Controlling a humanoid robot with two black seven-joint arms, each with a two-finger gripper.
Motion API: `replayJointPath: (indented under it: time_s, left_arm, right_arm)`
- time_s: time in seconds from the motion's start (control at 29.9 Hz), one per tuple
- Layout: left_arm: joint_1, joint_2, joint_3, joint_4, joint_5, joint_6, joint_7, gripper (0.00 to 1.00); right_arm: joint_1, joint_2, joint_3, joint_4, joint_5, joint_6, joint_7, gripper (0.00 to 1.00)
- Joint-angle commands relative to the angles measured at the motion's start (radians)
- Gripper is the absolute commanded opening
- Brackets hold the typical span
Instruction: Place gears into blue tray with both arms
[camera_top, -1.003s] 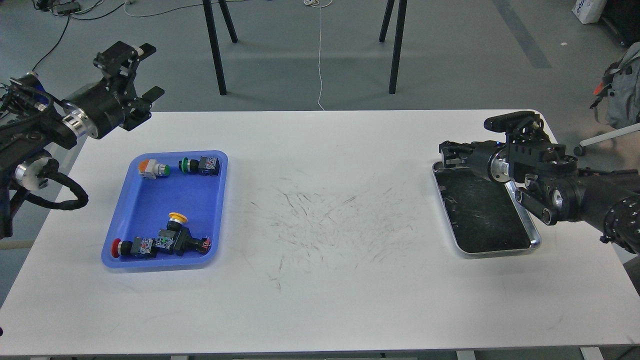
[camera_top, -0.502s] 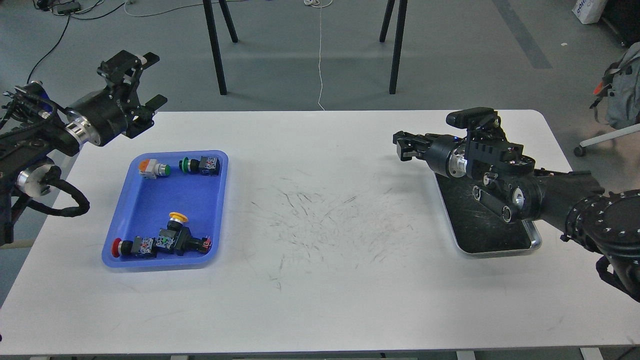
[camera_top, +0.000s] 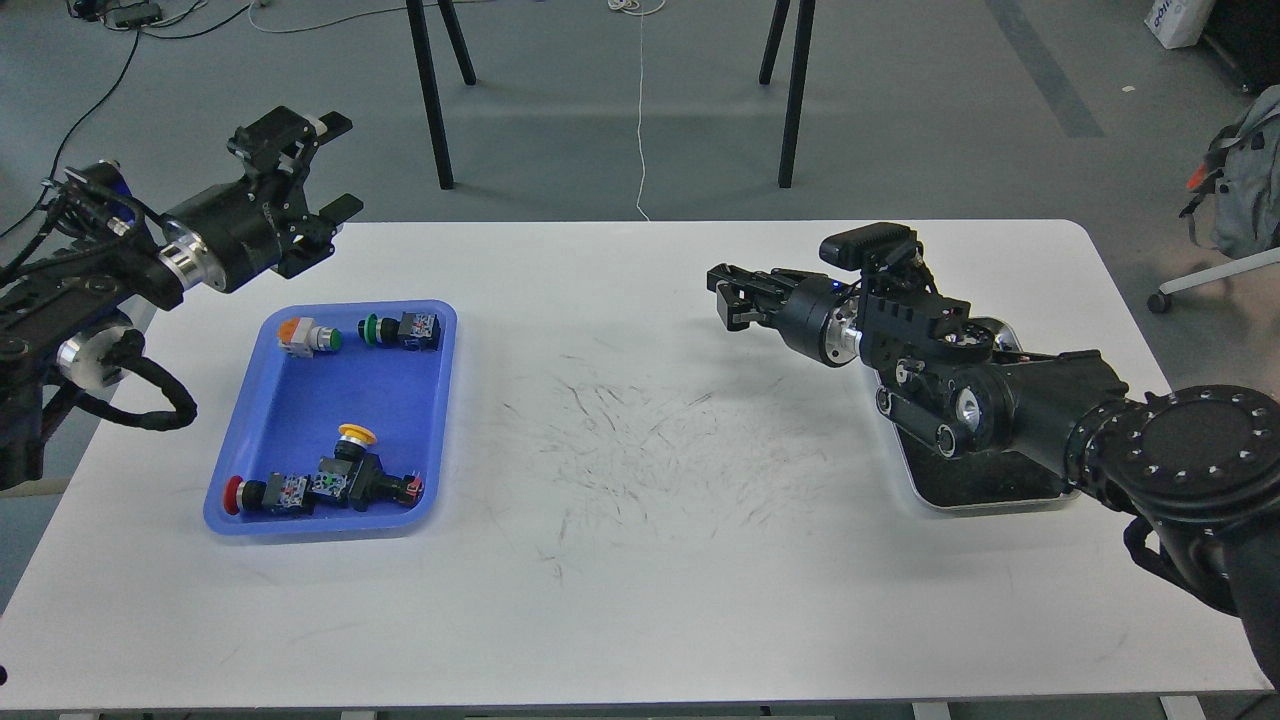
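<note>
The left gripper (camera_top: 335, 165) is seen raised over the far left corner of the white table (camera_top: 640, 600), its two fingers spread apart with nothing between them. Below and slightly right of it, well apart, the blue tray (camera_top: 300, 400) is seen flat on the table.

Inside the tray, nearest that gripper, an orange-capped switch (camera_top: 305, 336) and a green-capped switch (camera_top: 400, 330) are noted side by side along the far wall. Farther from the gripper, near the tray's front wall, a yellow-capped switch (camera_top: 355, 440) and a red-capped switch (camera_top: 262, 494) are recorded in one cluster, touching. No gears can be made out in the tray, on the table, or in either gripper.

A patch of dark scuff marks (camera_top: 650, 440) is noted on the table centre, between the two grippers and below the right one.

The right gripper (camera_top: 728, 298) is held above the table right of centre, pointing left toward the blue tray and well apart from it. Its fingers are seen nearly end-on and dark; whether they are spread or pressed together cannot be told, nor whether anything is pinched.

Behind that gripper, to its right, the silver tray (camera_top: 1000, 500) is largely covered by the right arm; only its front rim and part of the dark bottom are visible.
</note>
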Motion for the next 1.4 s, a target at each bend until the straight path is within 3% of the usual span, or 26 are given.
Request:
replayJointPath:
  time_s: [0.0,0.33,1.1,1.37]
  left_arm:
    - [-0.017,0.029,0.004,0.001,0.005,0.0,0.0,1.0]
    - [-0.023,-0.023,0.026,-0.032,0.008,0.0,0.0,1.0]
    - [-0.014,-0.011,0.018,-0.034,-0.004,0.0,0.0,1.0]
    - [-0.008,-0.006,0.017,-0.029,-0.007,0.0,0.0,1.0]
  right_arm:
    - [-0.001,0.0,0.0,0.003,0.0,-0.002,0.013,0.02]
    - [0.011,0.0,-0.005,0.116,-0.005,-0.028,0.033,0.02]
    - [0.027,0.0,-0.075,0.368,-0.101,-0.076,0.033,0.02]
    - [0.014,0.0,-0.075,0.383,-0.15,-0.081,0.033,0.02]
